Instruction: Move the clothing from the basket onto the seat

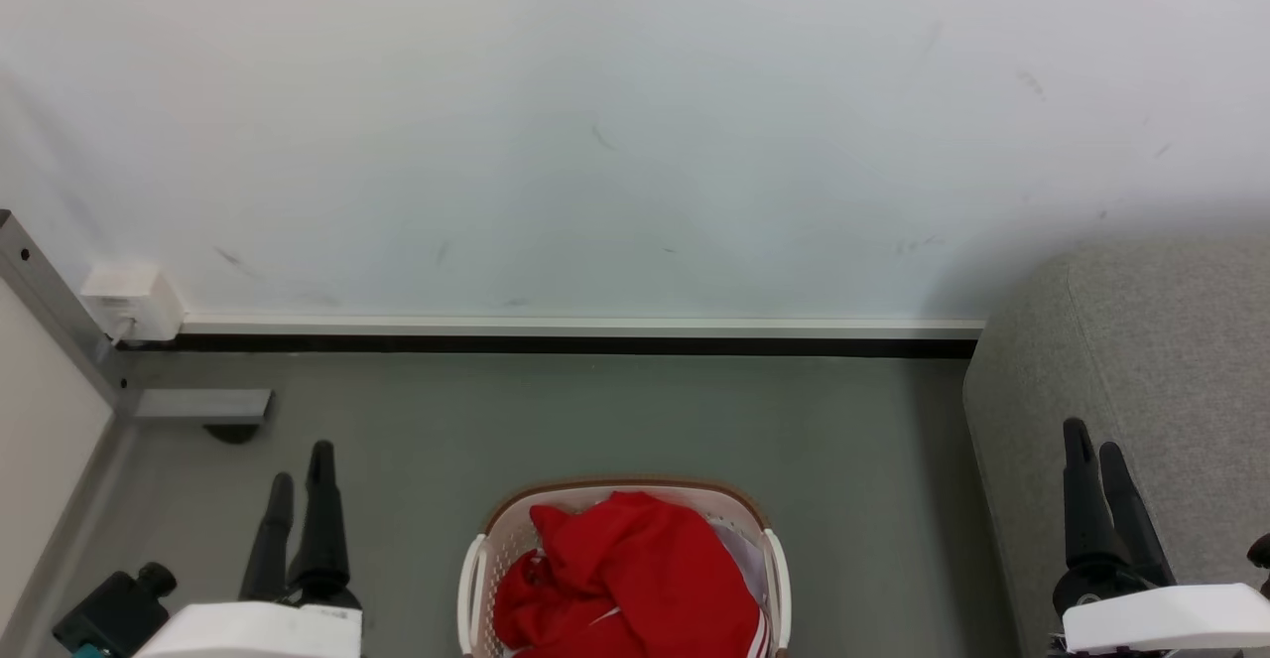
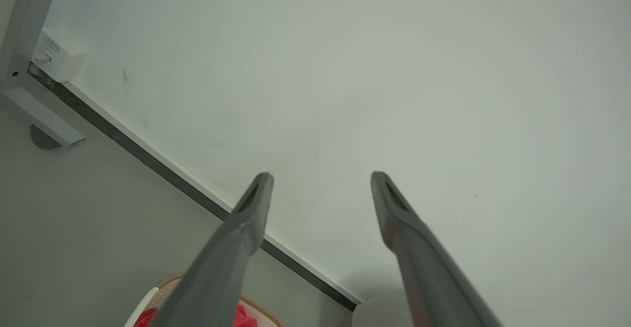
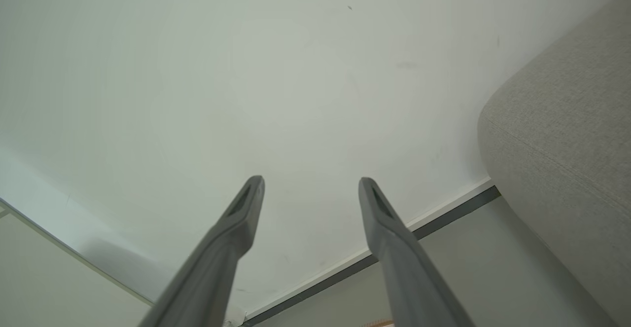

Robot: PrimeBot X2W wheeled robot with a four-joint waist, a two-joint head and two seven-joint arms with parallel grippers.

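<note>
A plain white wall point(image 1: 635, 122) with faint dark scuffs meets a smooth grey-green floor point(image 1: 595, 420) along a white skirting strip point(image 1: 575, 326) with a dark line beneath. At far left, a small white box point(image 1: 129, 299) sits on the wall beside a grey metal post point(image 1: 50, 291). The light is soft and even.

The basket point(image 1: 508, 537) sat on the near floor point(image 1: 595, 420), centre, heaped with red clothing point(image 1: 635, 569). The left gripper point(image 1: 301, 467) stood near left, and the right gripper point(image 1: 1091, 440) near right over the grey seat point(image 1: 1171, 340). A pale wall point(image 1: 635, 122) lay far.
</note>
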